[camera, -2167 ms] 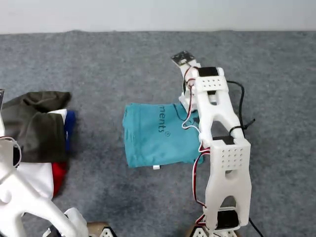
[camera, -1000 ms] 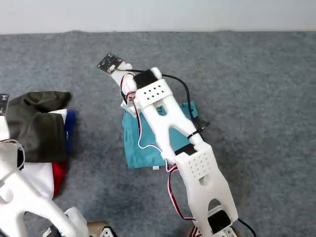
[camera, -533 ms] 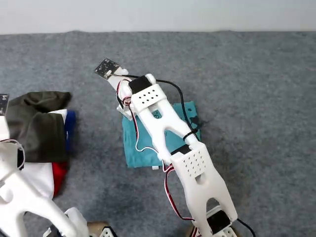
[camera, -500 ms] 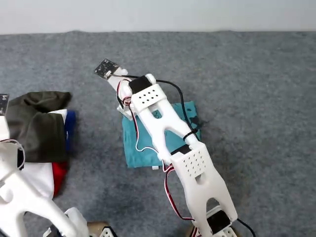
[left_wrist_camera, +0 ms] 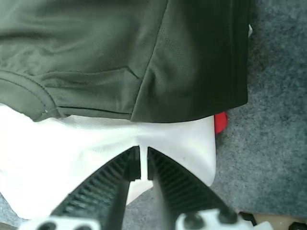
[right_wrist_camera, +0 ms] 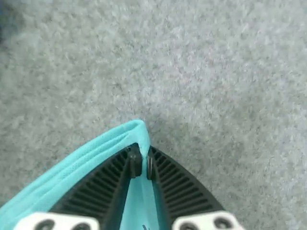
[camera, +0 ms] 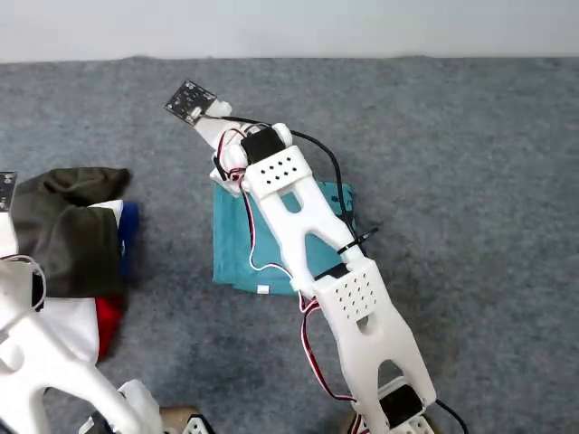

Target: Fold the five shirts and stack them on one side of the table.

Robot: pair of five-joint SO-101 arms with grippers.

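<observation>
The teal shirt (camera: 233, 249) lies folded on the grey carpet near the table's middle. My right gripper (camera: 222, 176) is shut on its far left corner; in the right wrist view the jaws (right_wrist_camera: 141, 163) pinch the teal shirt's folded edge (right_wrist_camera: 96, 153). At the left edge sits a stack: a dark olive shirt (camera: 68, 231) on top, with white (camera: 68, 325), blue (camera: 129, 226) and red (camera: 107, 316) shirts under it. My left gripper (left_wrist_camera: 143, 163) hangs shut just over the white shirt (left_wrist_camera: 72, 153), beside the dark shirt (left_wrist_camera: 120, 52).
The right arm (camera: 308, 244) stretches diagonally from the front right across the teal shirt. The left arm (camera: 27, 362) stands at the front left by the stack. Bare grey carpet (camera: 470, 181) spreads over the right side and the back.
The right arm has swung from the shirt's right side to its far left corner and taken hold. It has dragged the teal shirt a little leftward, toward the stack. The left arm has kept still.
</observation>
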